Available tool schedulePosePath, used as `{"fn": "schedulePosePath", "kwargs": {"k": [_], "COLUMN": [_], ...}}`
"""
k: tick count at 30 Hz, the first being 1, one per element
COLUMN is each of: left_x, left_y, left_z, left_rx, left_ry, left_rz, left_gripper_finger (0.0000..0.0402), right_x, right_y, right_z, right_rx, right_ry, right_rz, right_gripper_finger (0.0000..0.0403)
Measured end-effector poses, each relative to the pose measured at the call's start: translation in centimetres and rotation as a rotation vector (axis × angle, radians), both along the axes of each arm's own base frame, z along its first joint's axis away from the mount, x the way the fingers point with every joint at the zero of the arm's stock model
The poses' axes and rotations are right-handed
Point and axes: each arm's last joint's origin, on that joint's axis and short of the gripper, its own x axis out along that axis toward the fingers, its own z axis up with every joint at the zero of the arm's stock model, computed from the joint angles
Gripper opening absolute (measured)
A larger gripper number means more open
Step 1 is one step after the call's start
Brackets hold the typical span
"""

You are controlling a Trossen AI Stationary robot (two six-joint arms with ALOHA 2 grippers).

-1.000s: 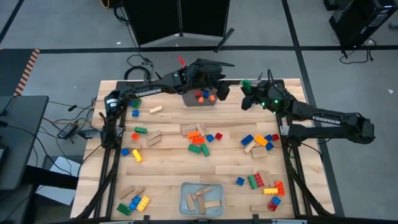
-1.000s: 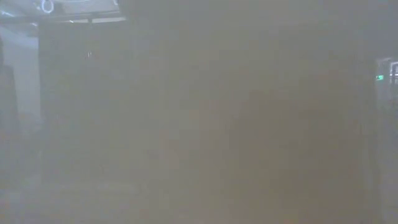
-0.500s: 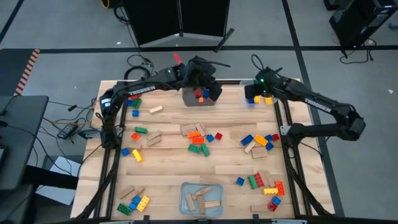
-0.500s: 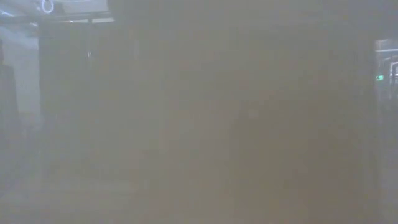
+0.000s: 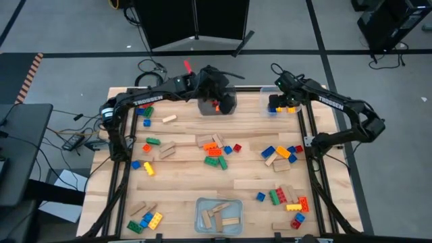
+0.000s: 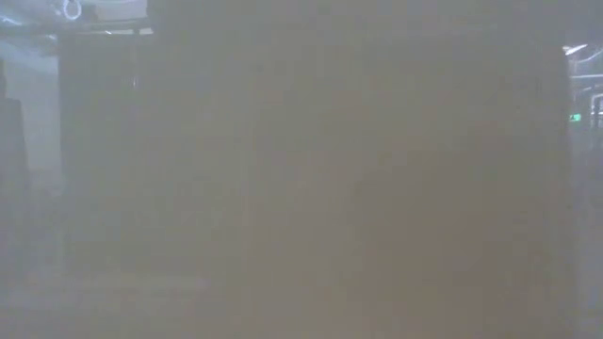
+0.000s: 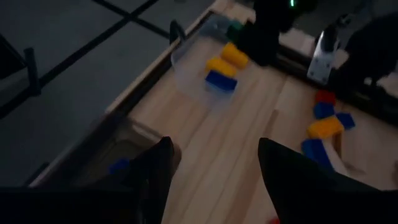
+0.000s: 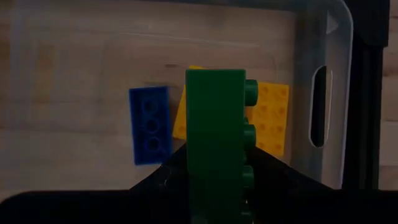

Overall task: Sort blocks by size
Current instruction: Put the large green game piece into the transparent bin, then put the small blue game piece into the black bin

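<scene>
My left gripper [image 5: 217, 94] hovers over the clear plastic bin [image 5: 216, 106] at the middle of the table's far edge, where small red and orange studded bricks lie; its fingers [image 7: 155, 171] stand spread with nothing between them. Loose studded bricks and tan wooden blocks [image 5: 214, 150] lie scattered across the wooden table [image 5: 182, 172], and the near clear bin [image 5: 218, 215] holds only wooden ones.

Further right, my right gripper [image 5: 277, 102] pinches a green studded plastic brick [image 8: 217, 140] directly above the far-right clear bin [image 8: 323, 74], which already holds a blue studded brick [image 8: 149, 124] and two yellow studded bricks [image 8: 270, 118].

I judge the step in hand is the drop. To do it well I would lower the brick inside the bin's walls, clear of the rim, then spread the fingers and lift straight up so nothing gets knocked out.
</scene>
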Motion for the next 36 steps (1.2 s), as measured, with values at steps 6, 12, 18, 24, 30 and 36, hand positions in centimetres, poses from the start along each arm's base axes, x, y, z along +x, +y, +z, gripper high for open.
{"fn": "schedulePosePath", "kwargs": {"k": [6, 12, 18, 24, 30, 36], "left_x": [-3.9, -8.9, -13.3, -16.9, -19.4, -20.5], "left_y": [-1.7, -3.5, -5.0, -6.1, -6.9, -7.2], "left_z": [-1.6, -2.5, -2.9, -2.9, -3.0, -3.5], "left_rx": [-0.033, -0.075, -0.097, -0.091, -0.090, -0.070], "left_ry": [-0.064, -0.143, -0.187, -0.235, -0.220, -0.129], "left_rz": [0.017, 0.052, 0.072, 0.076, 0.075, 0.100], "left_gripper_finger": [0.0241, 0.0241, 0.0241, 0.0241, 0.0241, 0.0241], "right_x": [0.3, 0.5, 0.5, 0.6, 0.2, 0.0], "right_y": [-0.7, -1.2, -1.4, -1.6, -1.1, 1.8], "right_z": [-1.0, -1.9, -2.2, -2.1, -0.6, 3.2], "right_rx": [0.024, 0.046, 0.048, 0.028, -0.003, -0.087], "right_ry": [0.021, 0.047, 0.049, 0.024, -0.018, -0.209], "right_rz": [-0.006, -0.008, -0.017, -0.042, -0.037, -0.006], "right_gripper_finger": [0.0120, 0.0132, 0.0151, 0.0174, 0.0184, 0.0177]}}
